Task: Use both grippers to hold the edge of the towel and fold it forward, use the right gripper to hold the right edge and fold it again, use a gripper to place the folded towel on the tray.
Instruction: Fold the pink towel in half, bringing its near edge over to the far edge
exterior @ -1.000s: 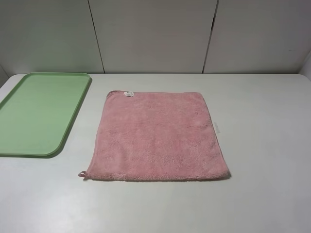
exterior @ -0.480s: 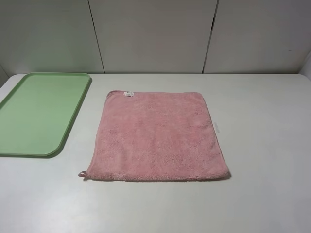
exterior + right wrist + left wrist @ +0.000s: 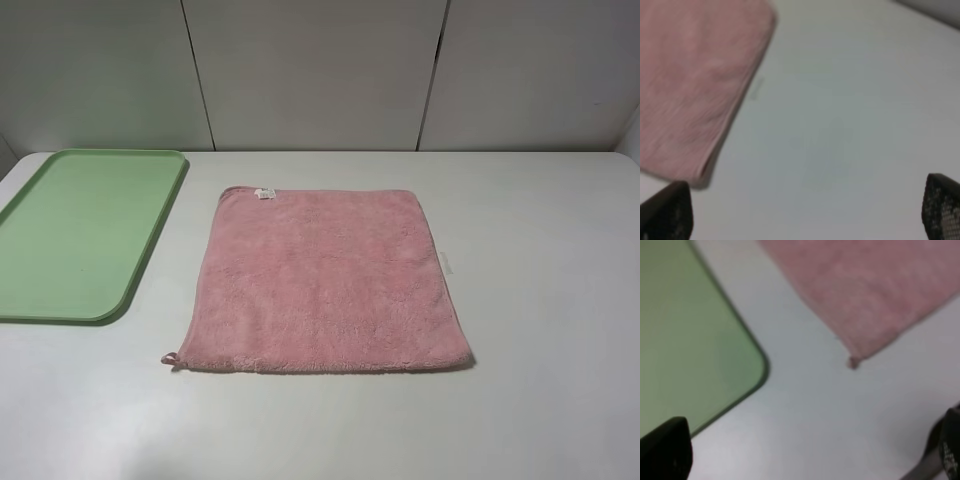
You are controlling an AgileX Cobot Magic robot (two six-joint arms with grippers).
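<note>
Left fingers (image 3: 665,452) and right fingers (image 3: 942,207) were both spread wide, holding nothing, above the counter (image 3: 540,300), with the towel (image 3: 330,280) flat and unfolded mid-counter and the tray (image 3: 80,235) near its left, not touching.

Blunt black tips on the left pincer (image 3: 807,450); dotted, mesh-like black pads (image 3: 942,205) on the right pincer (image 3: 805,207).

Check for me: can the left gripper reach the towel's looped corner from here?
Probably yes: the left gripper stands open over the table, and the towel has its looped corner lying flat, clear of the tray.
</note>
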